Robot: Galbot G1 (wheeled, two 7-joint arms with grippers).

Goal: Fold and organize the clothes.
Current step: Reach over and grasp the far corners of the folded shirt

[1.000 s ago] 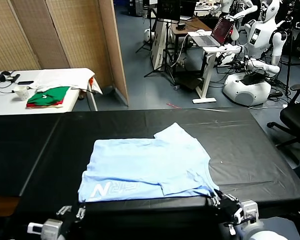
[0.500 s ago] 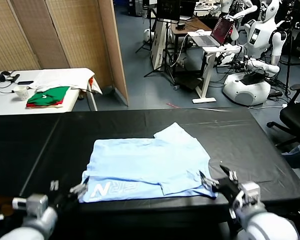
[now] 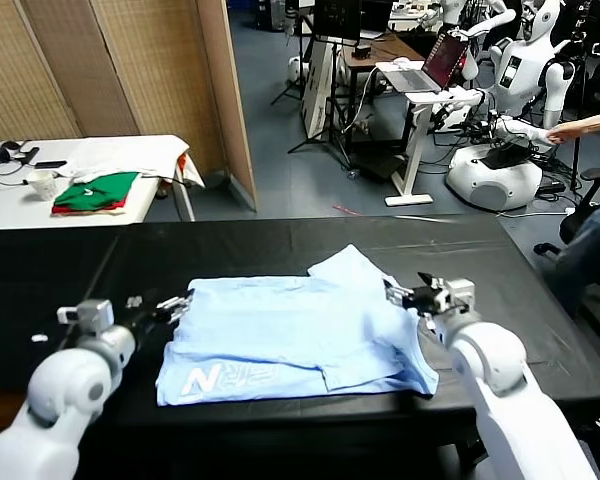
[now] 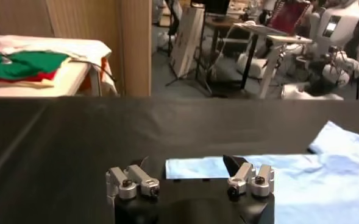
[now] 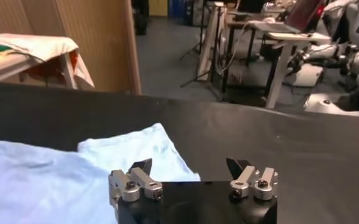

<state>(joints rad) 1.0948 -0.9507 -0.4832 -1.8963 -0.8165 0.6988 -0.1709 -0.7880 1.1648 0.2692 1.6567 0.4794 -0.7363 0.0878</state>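
Head view: pale blue T-shirt lies partly folded on the black table, white lettering at its near left corner, one sleeve sticking out at the far edge. Left gripper sits at the shirt's far-left corner, right gripper at the far-right side by the sleeve. Both have fingers spread wide and hold nothing. Risk: the two far corners don't match, so a two-handed pinch could lift unevenly and skew the fold.

Left wrist view: fingers wide apart, empty, with the shirt's edge just ahead and under one fingertip only. Closing here might catch only a sliver of hem, or just the top layer, and thin fabric would slip out on the lift.

Right wrist view: fingers wide apart, nothing between them; the sleeve lies under one finger, bare table under the other. Hard to tell if the tips touch the cloth. The gripper looks off-centre, so it may pinch the loose sleeve alone and drag it open.
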